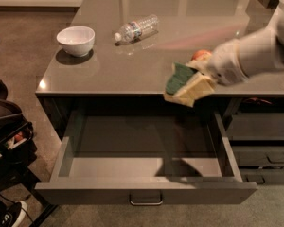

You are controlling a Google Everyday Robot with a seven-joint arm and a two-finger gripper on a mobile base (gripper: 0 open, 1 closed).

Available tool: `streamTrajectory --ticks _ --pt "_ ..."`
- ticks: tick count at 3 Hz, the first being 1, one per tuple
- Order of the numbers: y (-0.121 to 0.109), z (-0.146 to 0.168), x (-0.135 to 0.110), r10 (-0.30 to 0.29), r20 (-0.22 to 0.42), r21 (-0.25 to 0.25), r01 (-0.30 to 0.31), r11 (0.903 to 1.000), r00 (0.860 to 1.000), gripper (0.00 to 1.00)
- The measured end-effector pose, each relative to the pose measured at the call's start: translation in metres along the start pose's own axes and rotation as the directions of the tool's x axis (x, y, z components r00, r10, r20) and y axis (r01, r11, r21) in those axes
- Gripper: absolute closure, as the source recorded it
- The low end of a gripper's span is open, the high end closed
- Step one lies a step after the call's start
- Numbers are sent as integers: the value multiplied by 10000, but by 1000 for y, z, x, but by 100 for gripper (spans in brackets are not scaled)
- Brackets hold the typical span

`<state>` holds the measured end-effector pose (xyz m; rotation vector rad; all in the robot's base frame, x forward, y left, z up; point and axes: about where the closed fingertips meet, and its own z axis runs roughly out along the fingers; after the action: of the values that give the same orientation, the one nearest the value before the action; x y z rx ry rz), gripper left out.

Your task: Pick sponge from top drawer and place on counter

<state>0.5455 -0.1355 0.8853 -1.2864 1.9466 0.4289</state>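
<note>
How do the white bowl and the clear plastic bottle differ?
The white bowl stands upright; the clear plastic bottle lies on its side. The bowl is opaque and round; the bottle see-through and long. Both rest on the glossy grey counter, away from the tool, which holds the green-and-yellow sponge over the counter's front edge.

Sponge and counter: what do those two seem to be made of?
The sponge looks like soft, matte, pale yellow foam under a dark green scrub layer. The gripper holds it above the counter's front edge. The counter looks like a hard, polished grey-brown slab, perhaps laminate or stone; its glossy surface mirrors the bowl and the bottle.
</note>
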Motion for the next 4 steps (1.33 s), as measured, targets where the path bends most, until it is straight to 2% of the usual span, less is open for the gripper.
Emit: streamTrajectory --ticks 1,2,3,4 --pt "-29 26 -39 -904 -31 -776 899 9929 9959 100" --pt "-60 59 -62 -1329 196 -1345 1343 9818 9909 100" --pt "-81 98 -61 -1207 796 -1863 1337 9734 9895 100" --pt "-86 103 -59 -1126 866 -1875 1272 9740 9899 81"
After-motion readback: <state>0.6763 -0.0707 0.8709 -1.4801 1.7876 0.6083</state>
